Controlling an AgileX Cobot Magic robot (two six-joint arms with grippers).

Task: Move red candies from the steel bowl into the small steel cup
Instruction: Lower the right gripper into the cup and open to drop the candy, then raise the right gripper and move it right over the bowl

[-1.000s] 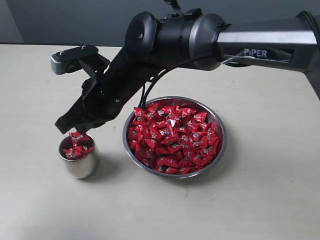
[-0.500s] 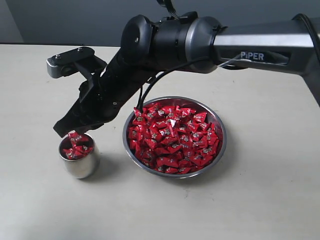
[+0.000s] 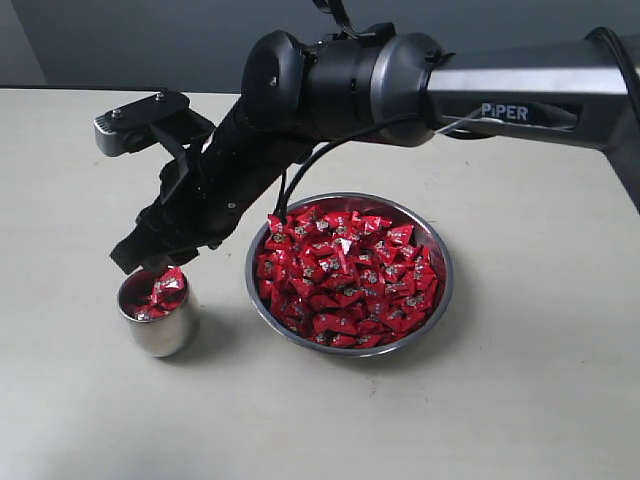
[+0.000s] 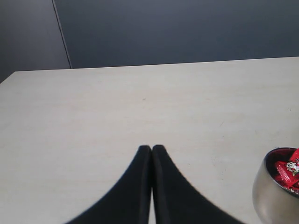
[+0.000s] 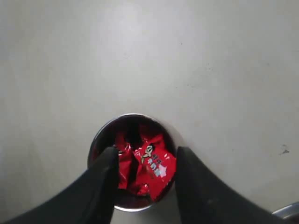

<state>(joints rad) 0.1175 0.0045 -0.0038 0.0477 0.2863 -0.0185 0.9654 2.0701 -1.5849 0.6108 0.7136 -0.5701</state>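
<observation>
The steel bowl point(image 3: 441, 262) sits mid-table, heaped with red candies point(image 3: 345, 275). Left of it stands the small steel cup point(image 3: 160, 335), holding several red candies point(image 3: 161, 291). My right gripper point(image 3: 142, 258) reaches across the middle and hovers just above the cup, open. In the right wrist view its gripper point(image 5: 145, 156) straddles the cup point(image 5: 131, 116), and a candy point(image 5: 155, 169) lies loose on the pile below, free of both fingers. My left gripper point(image 4: 152, 148) is shut and empty, well above bare table, with the cup point(image 4: 267, 198) off to one side.
The right arm point(image 3: 330, 90) spans the table above the bowl's far-left side. A sliver of the bowl's rim point(image 5: 289, 211) shows in the right wrist view. The pale tabletop point(image 3: 520, 400) runs to a dark wall point(image 4: 177, 28) behind.
The right gripper has gone from shut on a red candy above the cup to open. That candy now lies in the cup. The arm has barely moved.
</observation>
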